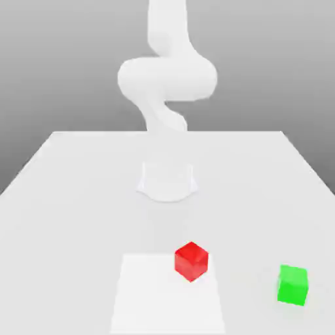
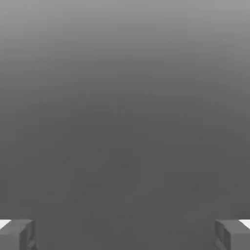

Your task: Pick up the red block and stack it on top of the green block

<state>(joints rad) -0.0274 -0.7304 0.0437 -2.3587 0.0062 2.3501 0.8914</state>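
Hanging spread wide and empty, the gripper (image 2: 125,234) has nothing between its jaws; red block (image 1: 191,260) and green block (image 1: 292,284) sit apart on the white table (image 1: 65,196).

My arm (image 1: 167,75) renders plain white all over, smooth rounded links with fat bulbous joints, no cables, screws or markings I can make out, on a pale round base (image 1: 167,181). From the hand view I see two fingertips (image 2: 17,234), blocky grey pads with white on their outer upper corners.
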